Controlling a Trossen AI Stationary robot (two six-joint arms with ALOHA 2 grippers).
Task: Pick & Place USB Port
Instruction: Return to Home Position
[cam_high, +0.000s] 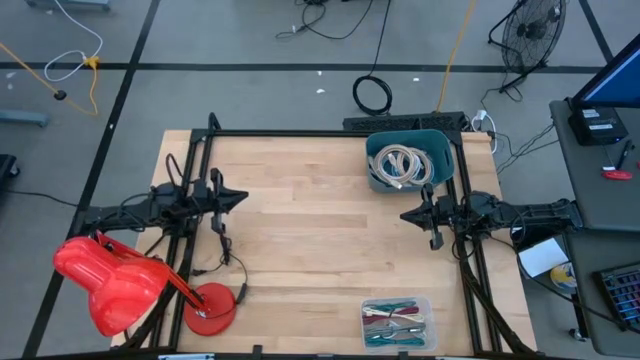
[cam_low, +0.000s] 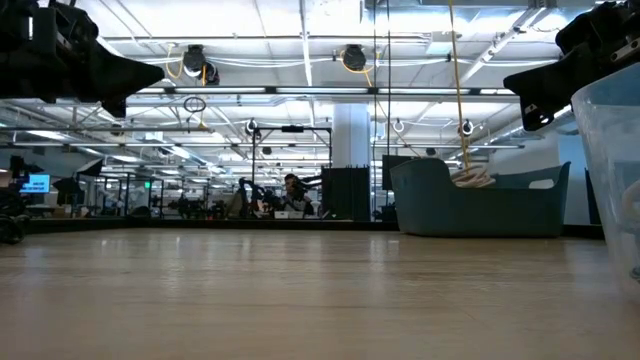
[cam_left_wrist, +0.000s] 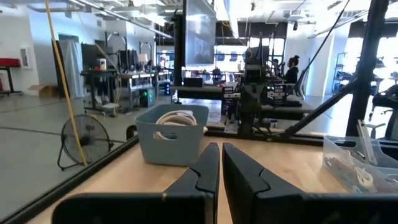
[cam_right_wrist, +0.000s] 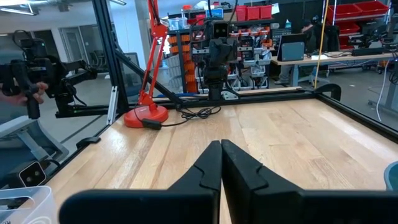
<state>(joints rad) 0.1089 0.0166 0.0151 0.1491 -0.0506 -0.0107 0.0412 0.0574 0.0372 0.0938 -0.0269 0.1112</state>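
2 bins hold cables in the high view: the blue bin (cam_high: 441, 150) at the counter's (cam_high: 310, 250) far right corner has a pale coil, and the clear bin (cam_high: 397, 322) at the near right edge has a mixed bundle. A black cord lies on the bare wood. The left hand (cam_high: 244, 197) sits at the left side and the right hand (cam_high: 403, 214) at the right, well apart and pointing at each other. A red lamp (cam_high: 120, 285) stands near the left corner.

From the low view, both arms hang high, clear of the boards, and nothing lies between the bins.

Seen from the left wrist, that hand's fingers (cam_left_wrist: 199, 177) are together on nothing, with both bins ahead.

Seen from the right wrist, its fingers (cam_right_wrist: 202, 174) are likewise pressed together and empty, facing the lamp across open wood.

Judging by this, sorting looks finished. At most, 1 thing remains: the arms settling fully into their rest pose, which they seem close to or already at.
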